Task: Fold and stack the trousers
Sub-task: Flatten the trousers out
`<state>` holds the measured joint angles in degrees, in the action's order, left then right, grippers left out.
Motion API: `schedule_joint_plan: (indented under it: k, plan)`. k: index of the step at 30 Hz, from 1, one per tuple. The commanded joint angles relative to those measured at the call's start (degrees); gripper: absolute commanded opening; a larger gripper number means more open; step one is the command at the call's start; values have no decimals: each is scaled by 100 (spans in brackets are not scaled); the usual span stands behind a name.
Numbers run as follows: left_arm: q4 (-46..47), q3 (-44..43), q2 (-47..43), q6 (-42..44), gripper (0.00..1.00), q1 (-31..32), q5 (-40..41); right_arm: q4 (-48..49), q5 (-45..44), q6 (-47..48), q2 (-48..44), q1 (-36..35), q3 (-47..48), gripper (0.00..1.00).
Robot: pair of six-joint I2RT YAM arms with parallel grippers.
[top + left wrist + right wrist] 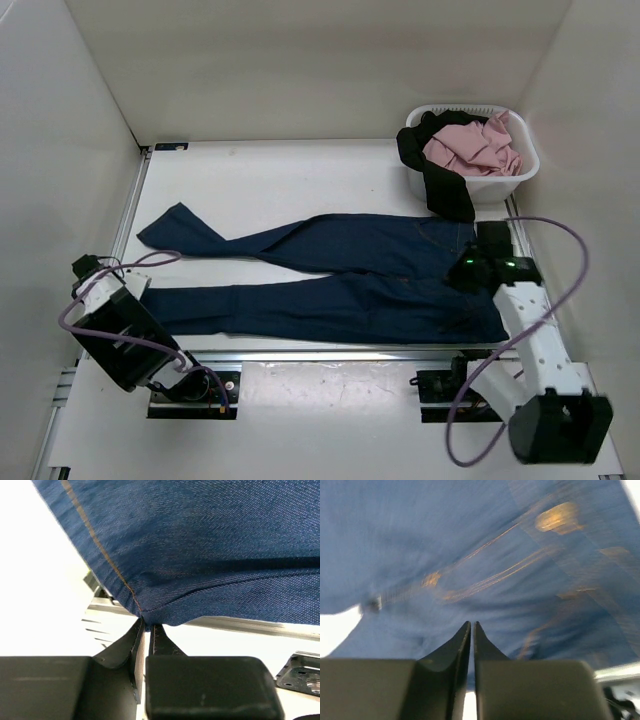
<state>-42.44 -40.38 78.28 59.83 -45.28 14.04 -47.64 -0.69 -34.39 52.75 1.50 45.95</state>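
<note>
The trousers (350, 275) are dark blue jeans lying flat across the table, waist at the right and both legs running left. My left gripper (135, 292) is at the near leg's hem. In the left wrist view it (148, 621) is shut on the hem corner of the trousers (200, 555). My right gripper (470, 268) is over the waist. In the blurred right wrist view it (471, 625) is shut and empty, with its tips above the denim (470, 555), near orange stitching and a metal button (371, 603).
A white basket (520, 175) stands at the back right, holding a pink cloth (475, 148) and a black garment (440, 180) that hangs over its rim toward the trousers' waist. A metal rail (320, 353) runs along the near edge. White walls enclose the table.
</note>
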Motion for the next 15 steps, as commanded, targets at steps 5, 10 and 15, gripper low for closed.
schedule_joint_plan:
  k: [5, 10, 15]
  plan:
    - [-116, -137, -805, 151, 16, -34, -244, 1168, 86, -929, 1789, -2679, -333, 0]
    - [-116, 232, -1166, 433, 28, -95, -42, 1177, -177, -929, 2196, -3446, -455, 0]
    - [-116, 364, -1044, 433, 35, -332, 134, 1371, -116, -867, 1617, -3498, -1166, 0]
